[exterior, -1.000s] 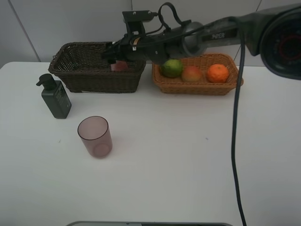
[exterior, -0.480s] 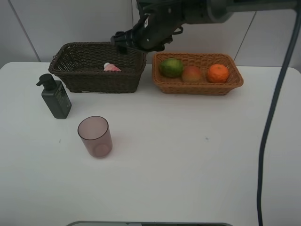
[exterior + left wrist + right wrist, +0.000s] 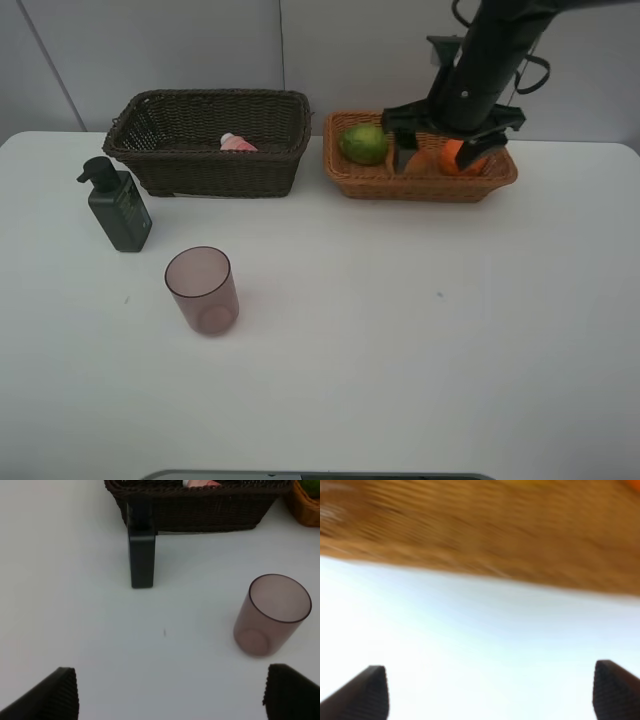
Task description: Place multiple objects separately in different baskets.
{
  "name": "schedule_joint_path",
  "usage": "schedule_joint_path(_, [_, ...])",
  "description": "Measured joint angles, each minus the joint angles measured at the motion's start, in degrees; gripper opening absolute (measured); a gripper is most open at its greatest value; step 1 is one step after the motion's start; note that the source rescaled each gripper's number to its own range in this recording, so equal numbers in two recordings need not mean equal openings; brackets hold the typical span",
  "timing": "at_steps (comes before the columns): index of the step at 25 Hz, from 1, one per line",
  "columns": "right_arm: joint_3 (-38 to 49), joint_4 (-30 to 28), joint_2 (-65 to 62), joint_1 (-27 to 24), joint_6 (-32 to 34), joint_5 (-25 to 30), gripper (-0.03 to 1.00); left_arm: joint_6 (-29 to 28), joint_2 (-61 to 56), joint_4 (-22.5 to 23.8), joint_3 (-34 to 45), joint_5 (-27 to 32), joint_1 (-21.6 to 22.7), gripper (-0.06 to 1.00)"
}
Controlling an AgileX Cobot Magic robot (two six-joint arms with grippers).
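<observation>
Dark brown basket sits at the back left of the white table. It holds only the small pink bottle, lying near its back right.

Tan basket is just beside it on the right and shallower. It holds the green fruit at its left end. The peach-red fruit is in the middle and the orange is on the right, both partly covered by the tool.

Right arm comes in from the upper right and hangs over the tan basket. The right tool points down with jaws wide apart and nothing between them. Its fingers stand in front of the two fruits. The right wrist view is blurred, showing only tan weave and bare table.

Left tool is out of the high view. In the wrist view its jaws are spread and empty, well above the table and facing the cup and pump bottle.

Dark green pump bottle stands upright on the table, just in front of the dark basket's left end. Pink cup stands upright and empty on the table, nearer the front and apart from the bottle. Neither is in a basket.
</observation>
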Motion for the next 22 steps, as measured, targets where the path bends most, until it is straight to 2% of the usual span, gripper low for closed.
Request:
schedule_joint_path(7, [18.45, -0.37, -20.04, -15.05, -0.6, -0.02, 0.78, 0.0, 0.0, 0.0, 0.0, 0.0, 0.0, 0.96])
schedule_joint_path(9, [22.54, -0.65, -27.14, -17.78, -0.81, 0.63, 0.78, 0.0, 0.0, 0.0, 0.0, 0.0, 0.0, 0.96])
schedule_joint_path(15, [29.47, -0.65, -47.52, -18.5, -1.09, 1.4, 0.78, 0.0, 0.0, 0.0, 0.0, 0.0, 0.0, 0.96])
schedule_joint_path(22, [30.49, -0.56, -68.21, -18.5, -1.09, 1.82, 0.78, 0.0, 0.0, 0.0, 0.0, 0.0, 0.0, 0.96])
